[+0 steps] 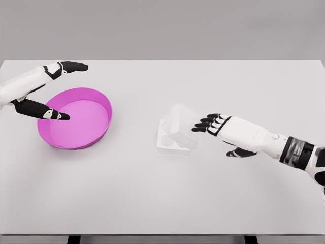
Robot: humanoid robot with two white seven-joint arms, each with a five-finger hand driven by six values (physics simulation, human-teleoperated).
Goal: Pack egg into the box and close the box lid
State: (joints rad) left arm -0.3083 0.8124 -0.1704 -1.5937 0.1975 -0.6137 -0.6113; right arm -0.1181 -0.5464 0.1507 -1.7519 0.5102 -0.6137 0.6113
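The pink bowl point(75, 119) holds nothing; the clear egg box point(176, 131) sits lid half-raised. Both the left robot hand point(56, 91) and the right robot hand point(216, 124) are spread, grasping nothing.

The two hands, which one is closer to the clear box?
The right hand: its fingers nearly reach the clear box, while the left hand straddles the pink bowl.
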